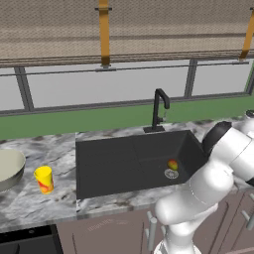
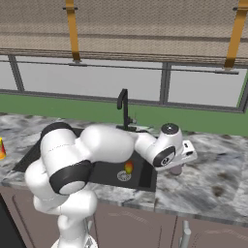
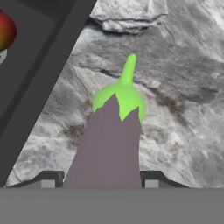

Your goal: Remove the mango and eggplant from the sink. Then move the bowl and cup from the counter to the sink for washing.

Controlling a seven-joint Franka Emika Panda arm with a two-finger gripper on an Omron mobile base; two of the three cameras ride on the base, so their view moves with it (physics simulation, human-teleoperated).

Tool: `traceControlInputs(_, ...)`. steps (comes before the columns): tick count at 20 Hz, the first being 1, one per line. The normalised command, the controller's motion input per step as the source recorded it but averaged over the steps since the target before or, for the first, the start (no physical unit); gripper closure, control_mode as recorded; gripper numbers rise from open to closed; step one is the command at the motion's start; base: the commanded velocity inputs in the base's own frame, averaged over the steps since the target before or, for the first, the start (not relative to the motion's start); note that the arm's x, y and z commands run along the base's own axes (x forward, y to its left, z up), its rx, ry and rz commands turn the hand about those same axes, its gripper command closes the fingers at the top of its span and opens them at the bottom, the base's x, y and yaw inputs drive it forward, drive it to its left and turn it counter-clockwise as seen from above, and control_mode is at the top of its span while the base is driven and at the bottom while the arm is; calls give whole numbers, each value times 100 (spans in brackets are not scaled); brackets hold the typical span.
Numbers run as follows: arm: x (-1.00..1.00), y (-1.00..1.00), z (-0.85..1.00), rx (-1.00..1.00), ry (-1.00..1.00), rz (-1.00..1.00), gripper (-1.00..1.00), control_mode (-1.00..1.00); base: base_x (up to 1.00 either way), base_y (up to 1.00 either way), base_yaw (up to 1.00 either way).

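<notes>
Hand view gives us the closest look at the eggplant (image 3: 109,144): a pale purple-grey body, elongated, capped by a bright green calyx with pointed lobes and a short green stem that points away from our camera. It sits between the two dark finger tips of our gripper (image 3: 101,180), one on each side of the body, and we read that as the gripper clasping the eggplant. Behind it lies the counter (image 3: 175,87), grey-white marble with dark veins and brownish flecks, and along the left of that view runs the dark grey wall of the sink (image 3: 39,65). At the far upper left edge we catch part of the mango (image 3: 6,31), red going to yellow-green, inside the basin beside the metal drain. In the right base view our hand hangs over the counter just to the right of the sink's right rim, with the purple-grey eggplant (image 2: 175,169) showing beneath it; whether it touches the stone we cannot tell. The mango (image 2: 129,167) lies on the basin floor next to the round drain. In the left base view the mango (image 1: 172,164) rests by the drain, the yellow cup (image 1: 44,179) with red-orange markings stands upright on the counter left of the sink, and the pale greenish-beige bowl (image 1: 10,168) sits just left of the cup.
</notes>
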Motion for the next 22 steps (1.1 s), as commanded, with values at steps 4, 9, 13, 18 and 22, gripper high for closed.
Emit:
traceControlInputs(4, 4, -11, -24, 0, 0, 0, 100, -100, 0, 0, 0)
traceControlInputs(9, 5, -11, -25, 0, 0, 0, 100, -100, 0, 0, 0)
traceControlInputs(13, 5, -10, -24, 0, 0, 0, 100, -100, 0, 0, 0)
traceControlInputs(18, 3, -9, -24, 0, 0, 0, 100, -100, 0, 0, 0)
traceControlInputs(22, 3, -10, -23, 0, 0, 0, 100, -100, 0, 0, 0)
